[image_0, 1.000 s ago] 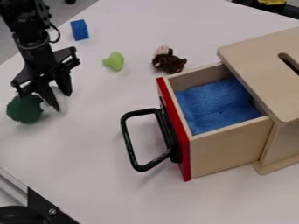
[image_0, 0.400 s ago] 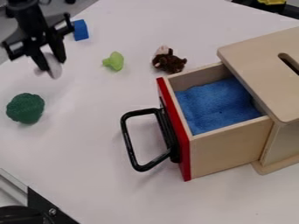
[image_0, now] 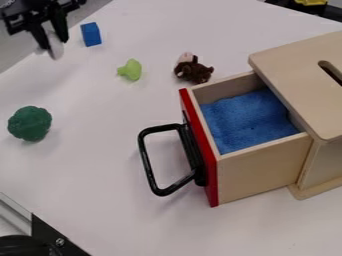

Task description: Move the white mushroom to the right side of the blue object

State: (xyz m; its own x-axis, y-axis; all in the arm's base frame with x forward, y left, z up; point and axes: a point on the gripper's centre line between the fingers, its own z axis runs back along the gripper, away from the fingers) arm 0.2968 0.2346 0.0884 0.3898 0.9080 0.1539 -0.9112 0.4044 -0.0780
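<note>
White mushroom [image_0: 55, 48], pale and rounded, hanging tilted between dark fingertips [image_0: 63, 36]

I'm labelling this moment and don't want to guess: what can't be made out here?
Camera view: part of the white mushroom, hidden by the gripper.
Camera view: the drawer floor, under the blue cloth.
Camera view: what lies beneath the slotted lid.
Camera view: the yellow thing, cut off by the top edge.
</note>
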